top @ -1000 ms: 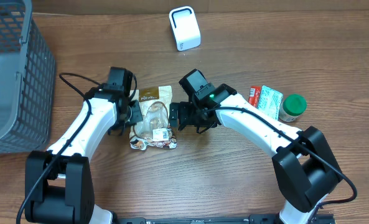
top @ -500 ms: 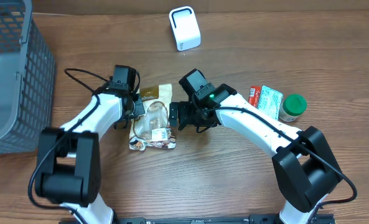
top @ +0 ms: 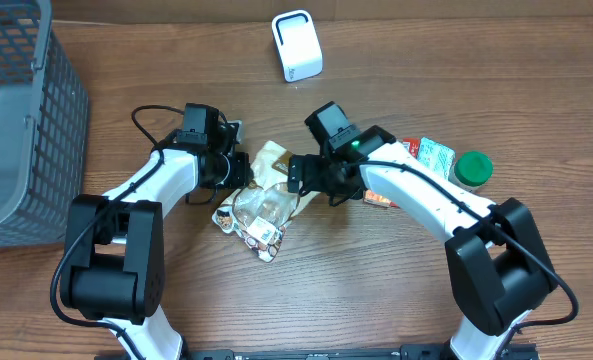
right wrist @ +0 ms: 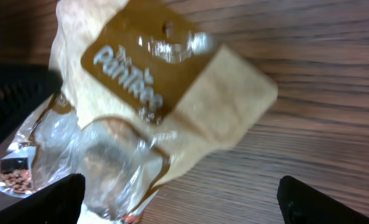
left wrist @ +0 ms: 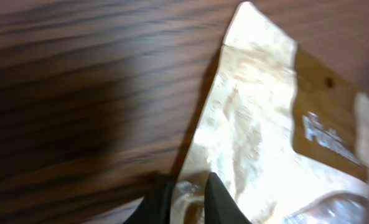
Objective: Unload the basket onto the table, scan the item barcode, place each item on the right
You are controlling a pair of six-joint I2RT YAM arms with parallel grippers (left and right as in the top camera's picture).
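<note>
A tan and clear snack bag (top: 261, 195) lies tilted on the wooden table between the two arms, with a small white label (top: 261, 233) near its lower end. My left gripper (top: 244, 170) is shut on the bag's upper left edge. In the left wrist view the gripper (left wrist: 189, 202) has its dark fingertips (left wrist: 218, 199) pinching the film of the bag (left wrist: 259, 124). My right gripper (top: 311, 182) stands wide open at the bag's upper right corner. In the right wrist view the gripper (right wrist: 184, 205) has the bag (right wrist: 140, 81) lying between and ahead of its fingers. The white scanner (top: 296, 45) stands at the back.
A grey mesh basket (top: 16, 120) fills the left edge. A red and green packet (top: 431, 160) and a green-lidded jar (top: 469, 170) sit behind the right arm.
The bag has swung and slid right, its top now toward the right gripper. The left gripper has moved right with the bag's edge. The right gripper shifted slightly right.
</note>
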